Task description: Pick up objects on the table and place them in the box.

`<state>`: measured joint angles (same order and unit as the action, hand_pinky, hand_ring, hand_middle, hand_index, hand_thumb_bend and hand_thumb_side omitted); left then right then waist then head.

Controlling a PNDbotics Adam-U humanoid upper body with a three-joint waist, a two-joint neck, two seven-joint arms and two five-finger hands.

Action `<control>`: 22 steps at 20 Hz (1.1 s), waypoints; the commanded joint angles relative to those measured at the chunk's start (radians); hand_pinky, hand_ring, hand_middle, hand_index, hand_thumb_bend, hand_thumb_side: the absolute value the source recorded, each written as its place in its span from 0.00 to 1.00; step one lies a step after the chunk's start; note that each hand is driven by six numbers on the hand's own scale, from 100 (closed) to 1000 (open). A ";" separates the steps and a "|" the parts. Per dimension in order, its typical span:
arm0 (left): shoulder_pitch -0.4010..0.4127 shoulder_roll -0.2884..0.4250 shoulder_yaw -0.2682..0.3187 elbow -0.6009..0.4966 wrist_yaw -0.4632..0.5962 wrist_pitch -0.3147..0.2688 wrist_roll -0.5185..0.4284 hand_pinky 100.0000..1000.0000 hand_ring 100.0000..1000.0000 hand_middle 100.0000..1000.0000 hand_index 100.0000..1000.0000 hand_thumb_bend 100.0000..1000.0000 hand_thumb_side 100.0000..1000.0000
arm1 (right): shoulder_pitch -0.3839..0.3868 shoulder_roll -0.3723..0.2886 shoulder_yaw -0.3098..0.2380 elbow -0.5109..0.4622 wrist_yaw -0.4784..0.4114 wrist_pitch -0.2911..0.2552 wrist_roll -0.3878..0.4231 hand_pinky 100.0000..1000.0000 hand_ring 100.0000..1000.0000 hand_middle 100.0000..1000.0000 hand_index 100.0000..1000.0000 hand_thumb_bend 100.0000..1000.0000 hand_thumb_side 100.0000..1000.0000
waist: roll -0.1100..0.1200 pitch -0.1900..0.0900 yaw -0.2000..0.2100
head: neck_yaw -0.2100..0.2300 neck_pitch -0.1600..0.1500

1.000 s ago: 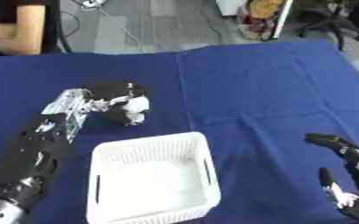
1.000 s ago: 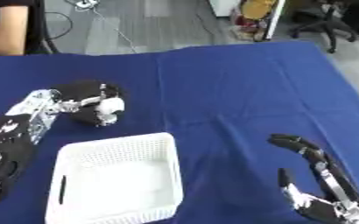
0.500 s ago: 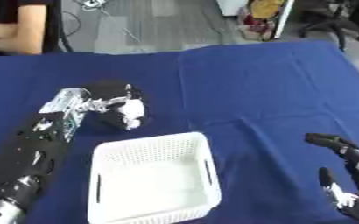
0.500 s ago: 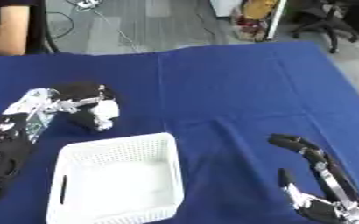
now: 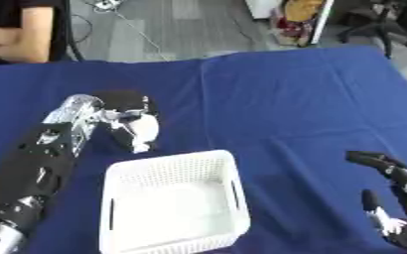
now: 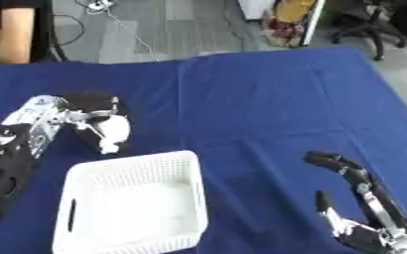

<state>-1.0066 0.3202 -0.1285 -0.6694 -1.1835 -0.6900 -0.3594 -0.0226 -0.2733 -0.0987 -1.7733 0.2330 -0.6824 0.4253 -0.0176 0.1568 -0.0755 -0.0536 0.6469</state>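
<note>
1. The left robot hand point(image 5: 124, 111) is curling its fingers around a white object point(image 5: 142, 130), holding it just beyond the far left corner of the white basket point(image 5: 174, 202).
2. I cannot tell what the white object is; only its pale, rounded shape is showing under the dark fingers.
3. The white basket is sitting on the counter point(image 5: 276, 99), which is wearing a blue cloth.
4. The right robot hand point(image 6: 363, 218) is resting near the lower right corner, its fingers apart and holding nothing.
</note>
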 commanded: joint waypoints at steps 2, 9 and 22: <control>-0.003 0.030 -0.006 0.004 -0.005 0.011 -0.004 0.00 0.08 0.40 0.53 0.00 0.06 | -0.002 -0.019 -0.010 -0.020 0.003 -0.015 0.008 0.87 0.87 0.77 0.87 0.00 0.49 | -0.001 -0.013 0.003 | -0.007 0.001; -0.010 0.072 -0.024 -0.037 0.126 -0.016 -0.034 0.00 0.05 0.38 0.50 0.00 0.08 | 0.003 -0.023 -0.014 -0.017 0.007 -0.013 0.006 0.87 0.87 0.77 0.87 0.00 0.49 | 0.008 -0.022 0.009 | -0.016 0.009; -0.045 0.215 -0.127 -0.246 0.516 -0.027 -0.248 0.00 0.04 0.37 0.50 0.00 0.08 | 0.025 -0.046 -0.025 -0.010 0.024 -0.007 -0.005 0.87 0.87 0.77 0.87 0.00 0.49 | 0.043 -0.057 0.035 | -0.045 0.035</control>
<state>-1.0230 0.5005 -0.2548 -0.8829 -0.6970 -0.6150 -0.4875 0.0038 -0.2997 -0.1167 -1.7711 0.2545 -0.6822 0.4174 0.0255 0.1196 -0.0411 -0.0886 0.6823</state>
